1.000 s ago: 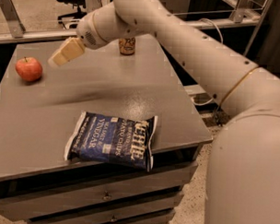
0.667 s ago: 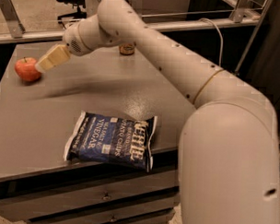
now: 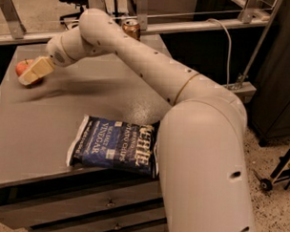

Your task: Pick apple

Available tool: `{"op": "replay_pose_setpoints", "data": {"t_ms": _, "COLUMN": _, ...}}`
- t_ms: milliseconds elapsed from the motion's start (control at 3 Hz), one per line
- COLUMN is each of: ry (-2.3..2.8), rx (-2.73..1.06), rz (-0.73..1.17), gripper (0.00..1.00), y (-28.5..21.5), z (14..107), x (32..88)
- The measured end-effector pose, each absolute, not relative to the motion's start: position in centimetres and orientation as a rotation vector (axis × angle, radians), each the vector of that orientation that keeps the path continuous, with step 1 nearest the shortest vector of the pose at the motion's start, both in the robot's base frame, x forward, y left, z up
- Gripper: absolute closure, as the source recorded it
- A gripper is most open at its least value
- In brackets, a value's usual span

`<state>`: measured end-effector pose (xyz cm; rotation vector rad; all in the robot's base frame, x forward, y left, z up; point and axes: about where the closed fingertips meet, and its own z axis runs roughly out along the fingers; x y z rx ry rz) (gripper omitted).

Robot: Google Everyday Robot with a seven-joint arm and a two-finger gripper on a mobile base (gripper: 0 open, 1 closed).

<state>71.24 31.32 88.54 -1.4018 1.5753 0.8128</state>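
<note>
The red apple (image 3: 21, 65) sits at the far left edge of the grey table (image 3: 93, 94). My gripper (image 3: 30, 75), with beige pads, reaches across the table on the long white arm and lies right against the apple's front right side. It covers much of the fruit, so only the apple's upper left part shows. The apple appears to rest on the table.
A blue bag of salt and vinegar chips (image 3: 116, 146) lies flat near the table's front edge. A drink can (image 3: 131, 28) stands at the back behind the arm. Drawers are under the table. A metal rail runs behind it, and a dark cabinet stands at the right.
The gripper has moved left and down from mid-table to the apple, and now overlaps it. The arm now fills less of the right of the view.
</note>
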Motion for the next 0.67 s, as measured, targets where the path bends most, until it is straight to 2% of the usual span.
{"op": "replay_pose_setpoints", "data": {"t_ms": 333, "ry": 1.57, "rx": -1.433, "rz": 0.827, "gripper": 0.0, "y": 33.2, "z": 87.3, "x": 71.2}}
{"op": "replay_pose_setpoints", "data": {"t_ms": 667, "ry": 1.584, "rx": -1.449, "rz": 0.838, "gripper": 0.14, "y": 34.2, "z": 86.0, "x": 71.0}}
